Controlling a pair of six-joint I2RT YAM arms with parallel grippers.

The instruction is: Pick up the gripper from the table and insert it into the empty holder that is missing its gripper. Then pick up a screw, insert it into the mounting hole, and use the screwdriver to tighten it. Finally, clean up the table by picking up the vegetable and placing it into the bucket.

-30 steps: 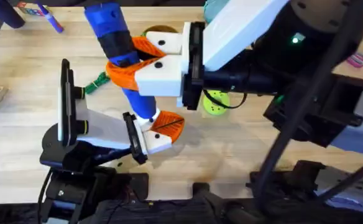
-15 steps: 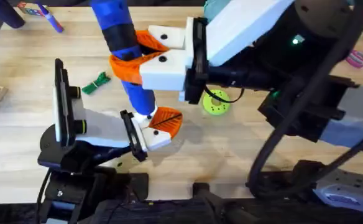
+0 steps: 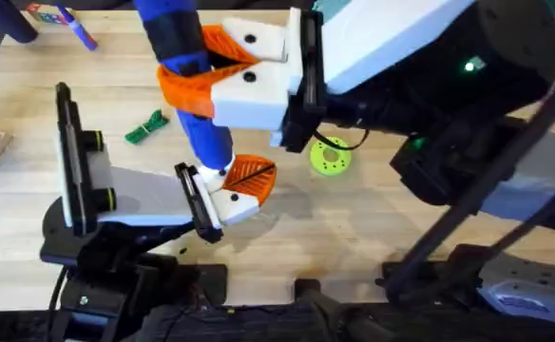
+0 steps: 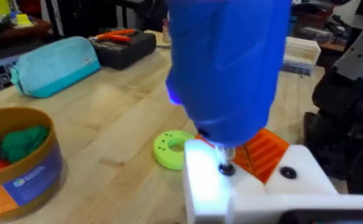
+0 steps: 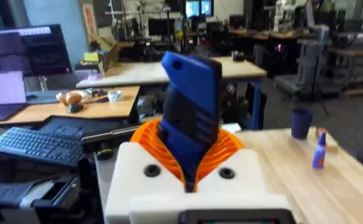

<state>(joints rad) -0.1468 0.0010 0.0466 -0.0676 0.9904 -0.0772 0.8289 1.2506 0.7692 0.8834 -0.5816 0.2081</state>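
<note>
While the left arm is shifting left since a second ago | right gripper point(image 3: 222, 68) clamping screwdriver point(image 3: 184, 66), tip on screw point(image 4: 225, 168) below | gripper point(image 3: 242, 188) seated in holder point(image 3: 194, 199) | tightening under way; left fingers shut.

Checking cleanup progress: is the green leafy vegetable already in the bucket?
Yes, the green leafy vegetable is already in the bucket.

Laboratory workspace: rows of wooden benches point(image 5: 188, 71) are carrying monitors point(image 5: 29, 46), a keyboard point(image 5: 35, 146) and electronic equipment in the background
</note>
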